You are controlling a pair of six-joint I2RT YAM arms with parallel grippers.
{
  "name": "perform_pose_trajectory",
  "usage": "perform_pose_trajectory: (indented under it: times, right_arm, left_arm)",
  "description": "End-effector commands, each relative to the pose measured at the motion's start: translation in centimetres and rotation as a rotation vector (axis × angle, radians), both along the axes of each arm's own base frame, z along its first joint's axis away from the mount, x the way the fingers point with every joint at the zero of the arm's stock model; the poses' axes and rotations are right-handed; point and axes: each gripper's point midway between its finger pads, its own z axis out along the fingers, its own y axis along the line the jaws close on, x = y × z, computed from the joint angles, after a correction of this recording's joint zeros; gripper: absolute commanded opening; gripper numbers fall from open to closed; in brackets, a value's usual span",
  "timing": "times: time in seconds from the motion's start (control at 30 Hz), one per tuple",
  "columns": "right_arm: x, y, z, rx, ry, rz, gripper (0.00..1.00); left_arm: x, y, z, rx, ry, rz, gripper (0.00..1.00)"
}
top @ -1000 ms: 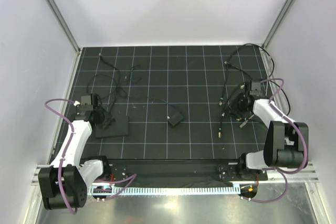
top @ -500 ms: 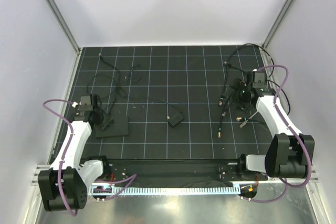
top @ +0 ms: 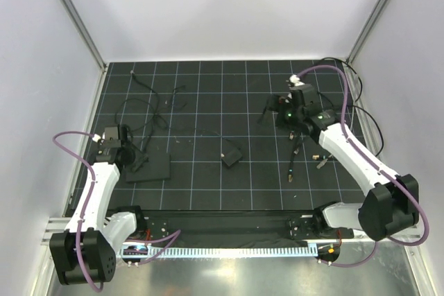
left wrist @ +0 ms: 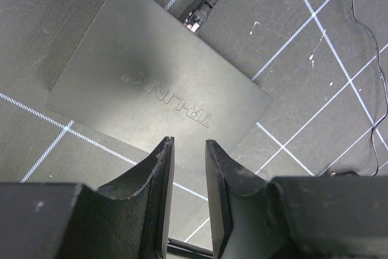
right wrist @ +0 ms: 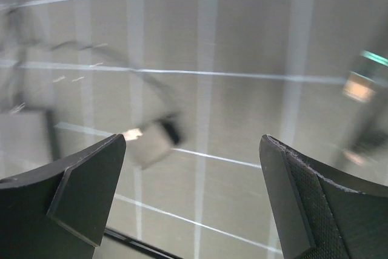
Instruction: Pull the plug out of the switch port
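Observation:
The switch is a flat matte-black box (left wrist: 151, 83) lying on the gridded mat at the left (top: 156, 170). A black plug (left wrist: 197, 17) with its cable sits in the port on the box's far long edge. My left gripper (left wrist: 189, 144) hovers over the box's near edge (top: 135, 160), open by a narrow gap with only mat showing between the fingers. My right gripper (right wrist: 193, 141) is wide open and empty, up over the right middle of the mat (top: 279, 114), far from the switch. The right wrist view is motion-blurred.
A small black square block (top: 232, 157) lies mid-mat, blurred in the right wrist view (right wrist: 151, 144). Loose cables with connectors (top: 305, 145) are piled at the right. Thin wires (top: 149, 112) lie behind the switch. White walls close in the mat.
My right arm has swung from the cable pile at the right toward the middle of the mat, and its jaws have opened wide. The left arm has hardly moved.

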Motion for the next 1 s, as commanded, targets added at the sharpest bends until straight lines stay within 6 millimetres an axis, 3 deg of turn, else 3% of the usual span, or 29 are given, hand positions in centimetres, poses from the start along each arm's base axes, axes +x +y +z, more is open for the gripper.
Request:
perform_pose_trajectory:
  times: [0.0,0.03,0.07,0.1,0.13,0.17,0.2,0.23,0.27,0.33,0.4,0.43,0.47,0.57,0.6,0.63,0.83,0.97]
  right_arm:
    - [1.5,6.4,4.3,0.106,-0.17,0.159,1.0]
    - [2.2,8.3,3.7,0.124,-0.166,0.189,1.0]
    - [1.7,11.6,4.7,0.156,-0.17,0.25,1.0]
    - [2.1,13.6,3.3,0.153,-0.139,0.278,1.0]
    - [2.7,15.8,4.7,0.174,-0.165,0.307,1.0]
    - [1.2,19.2,4.8,0.192,-0.16,0.379,1.0]
    - [0.9,21.2,5.0,0.208,-0.164,0.417,1.0]
    - [0.8,23.8,2.7,0.214,-0.115,0.468,1.0]
    - [1.1,26.3,4.7,0.26,-0.146,0.512,1.0]
    - [-0.9,30.8,4.2,0.325,-0.086,0.638,0.99]
    - [-0.5,34.4,2.9,0.341,-0.056,0.696,0.9]
    - [-0.9,36.5,4.8,0.371,-0.085,0.745,0.85]
    - [-0.8,37.7,1.5,0.342,-0.028,0.761,0.81]
    - [-1.6,40.7,1.2,0.369,-0.019,0.848,0.79]
    - [-1.7,41.4,-1.3,0.358,0.023,0.86,0.78]
    - [-1.8,42.2,-1.0,0.376,0.014,0.878,0.77]
    - [-2.3,44.2,-5.3,0.441,0.088,0.901,0.55]
    - [-3.0,44.6,-7.5,0.433,0.134,0.894,0.55]
  left_arm:
    - [0.7,0.3,0.6,0.011,-0.045,0.021,0.31]
    - [0.7,0.2,0.6,0.009,-0.043,0.018,0.31]
    - [0.9,0.1,0.9,0.008,-0.052,0.001,0.31]
    - [1.0,0.1,1.1,0.008,-0.058,-0.001,0.31]
    - [1.1,0.2,1.4,0.016,-0.064,0.001,0.31]
    - [1.3,0.9,1.8,0.044,-0.073,0.026,0.32]
    - [1.0,1.2,2.0,0.059,-0.06,0.042,0.32]
    - [0.9,1.5,2.1,0.07,-0.053,0.061,0.32]
    - [0.8,1.9,2.2,0.082,-0.045,0.082,0.32]
    - [0.5,2.5,2.5,0.102,-0.028,0.13,0.32]
    - [0.4,2.9,2.7,0.119,-0.02,0.145,0.31]
    - [0.4,3.1,2.7,0.128,-0.022,0.152,0.3]
    - [0.3,3.4,2.6,0.137,-0.018,0.166,0.29]
    - [-0.1,4.1,1.9,0.162,0.015,0.195,0.28]
    - [0.0,4.2,1.8,0.165,0.021,0.204,0.28]
    - [0.0,4.3,1.5,0.17,0.037,0.207,0.28]
    - [0.6,4.5,0.5,0.176,0.074,0.182,0.28]
    - [0.8,4.6,-0.4,0.18,0.103,0.173,0.27]
